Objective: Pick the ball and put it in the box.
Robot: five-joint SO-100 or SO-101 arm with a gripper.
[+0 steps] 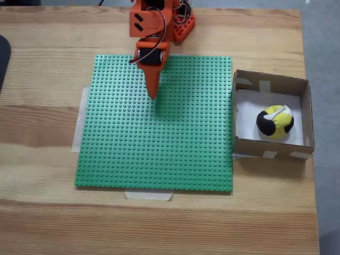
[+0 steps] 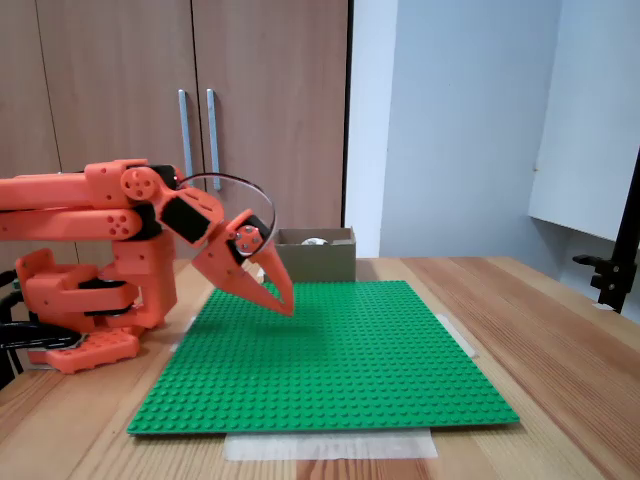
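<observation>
From my seat, a fixed view looking down shows the orange arm (image 1: 151, 32) entering from the top centre of the frame, its gripper (image 1: 153, 94) pointing down over the upper middle of the green studded baseplate (image 1: 159, 154). The fingers meet in one point with no gap that I can see, so I read the claw as clenched, with nothing in it. In a fixed view from the side the gripper (image 2: 283, 303) sits left of centre, tilted downward, its tip just above the baseplate (image 2: 340, 370); whether it touches the studs I cannot tell.

The ball (image 1: 275, 121) lies inside the box (image 1: 271, 81) at the right edge of the down-looking frame, in the lower right part of the white floor, close to the near wall. From the side, the box (image 2: 318, 262) stands at frame centre behind the plate. The plate is taped to the wooden table (image 1: 48, 48)
</observation>
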